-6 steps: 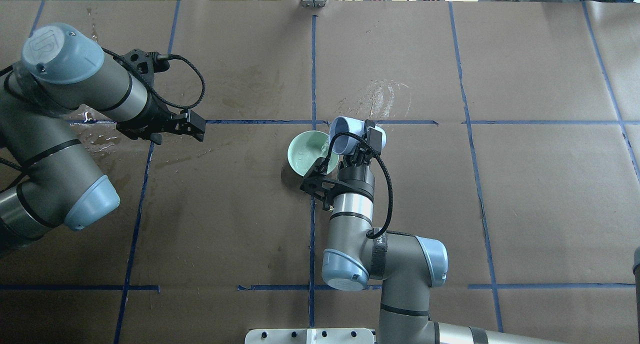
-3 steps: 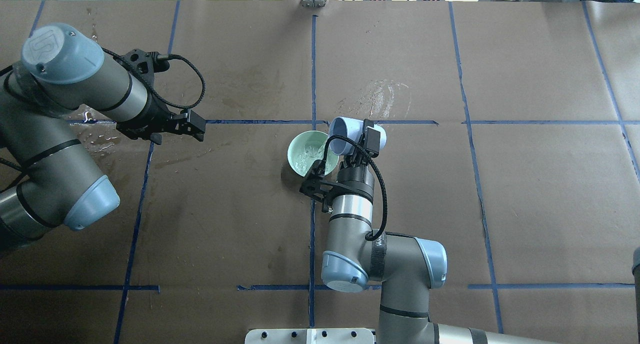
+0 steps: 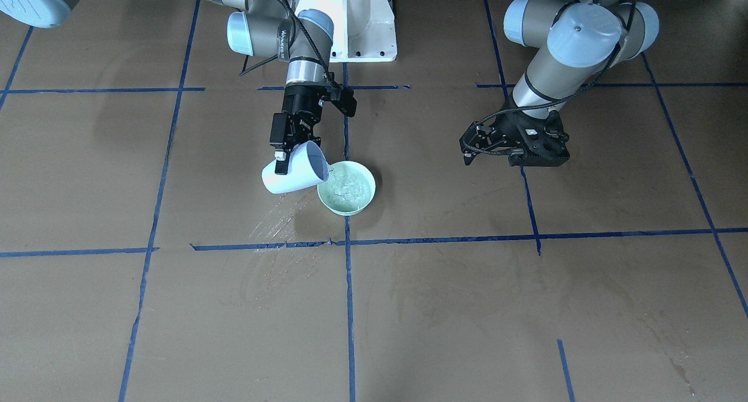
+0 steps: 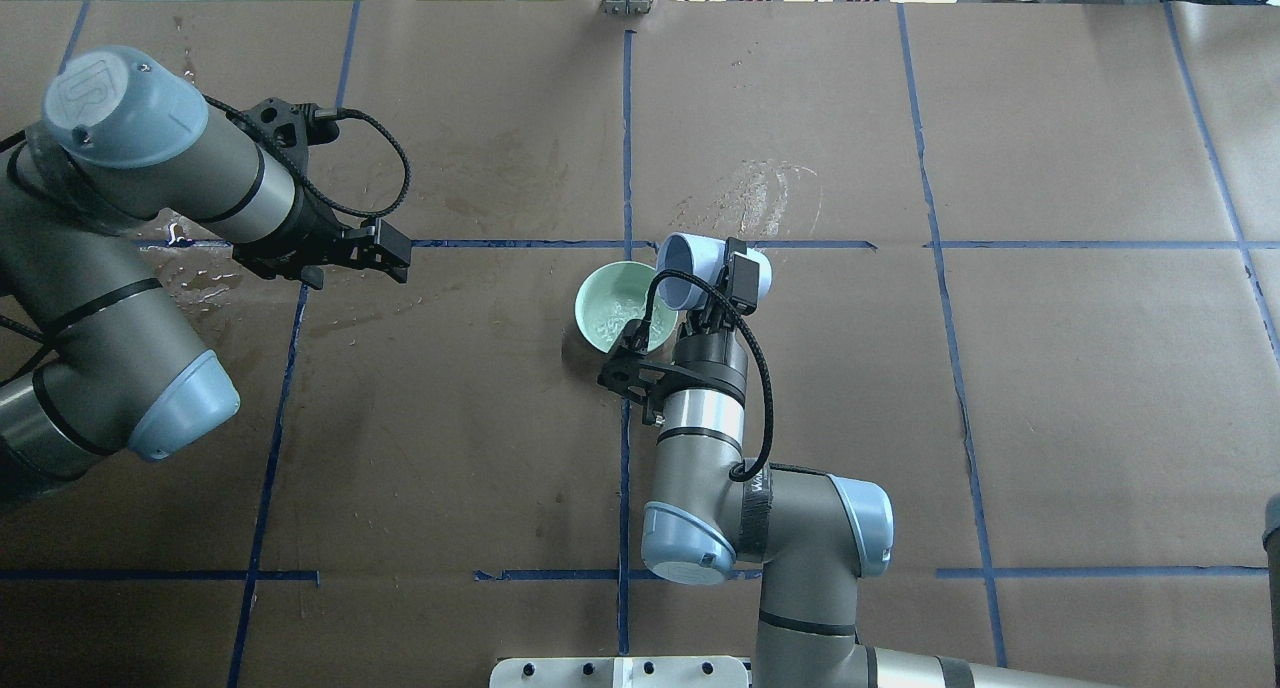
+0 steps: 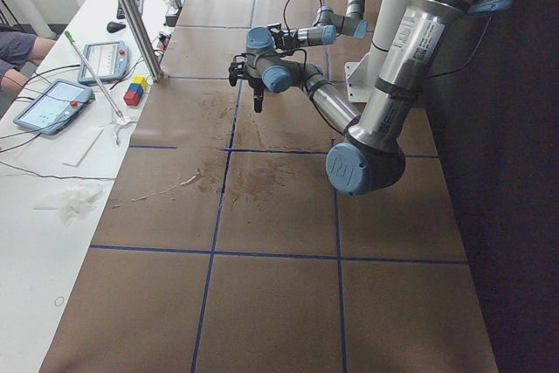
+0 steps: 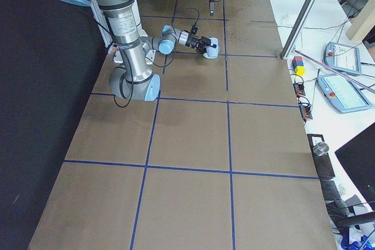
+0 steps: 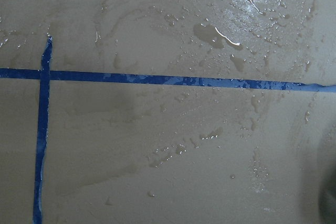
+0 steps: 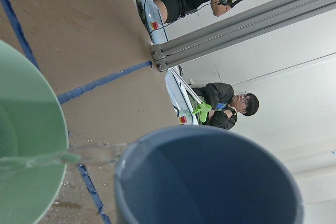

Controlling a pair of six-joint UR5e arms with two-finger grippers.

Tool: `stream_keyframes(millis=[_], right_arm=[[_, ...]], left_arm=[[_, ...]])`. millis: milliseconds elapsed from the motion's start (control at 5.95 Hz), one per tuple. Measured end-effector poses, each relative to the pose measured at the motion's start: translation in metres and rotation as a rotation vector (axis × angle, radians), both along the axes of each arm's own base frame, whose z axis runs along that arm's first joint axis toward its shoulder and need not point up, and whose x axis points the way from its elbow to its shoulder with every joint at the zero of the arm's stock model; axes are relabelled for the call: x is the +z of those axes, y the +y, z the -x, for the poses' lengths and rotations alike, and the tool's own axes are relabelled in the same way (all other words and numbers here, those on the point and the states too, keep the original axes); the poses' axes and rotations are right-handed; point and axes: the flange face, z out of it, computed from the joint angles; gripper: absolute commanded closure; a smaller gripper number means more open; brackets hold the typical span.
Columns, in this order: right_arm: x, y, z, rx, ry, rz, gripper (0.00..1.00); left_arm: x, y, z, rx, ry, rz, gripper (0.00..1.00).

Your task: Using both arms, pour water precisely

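Note:
My right gripper (image 3: 286,151) (image 4: 725,278) is shut on a pale blue cup (image 3: 289,177) (image 4: 690,263) and holds it tilted, mouth toward a mint green bowl (image 3: 345,210) (image 4: 583,313). In the right wrist view a thin stream of water (image 8: 89,153) runs from the cup's rim (image 8: 210,182) into the bowl (image 8: 26,145). Rippled water (image 3: 347,187) lies in the bowl. My left gripper (image 3: 467,148) (image 4: 395,248) hangs low over the table, far from the bowl. It looks open and empty.
Wet streaks (image 4: 760,193) (image 3: 280,221) mark the brown paper beside the bowl. Puddles (image 7: 226,30) lie under my left wrist. Blue tape lines (image 4: 627,138) cross the table. The white pedestal (image 3: 350,22) stands at the robot's side. Operators (image 8: 226,103) sit beyond the far edge.
The right wrist has turned slightly and the cup's mouth is still over the bowl's rim. The water in the bowl ripples. The left arm has not moved.

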Motion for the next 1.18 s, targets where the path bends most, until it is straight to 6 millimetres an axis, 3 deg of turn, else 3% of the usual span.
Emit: stream_keyframes(millis=[840,1176], right_arm=[[-0.007,0.0,-0.001,0.002,-0.023,-0.003,1.0],[-0.025,-0.002,-0.001,0.012,-0.086,-0.006,1.0]], left_arm=[[-0.001,0.0,0.0,0.0,0.001,-0.001,0.0],[-0.001,0.0,0.0,0.0,0.001,-0.001,0.0]])
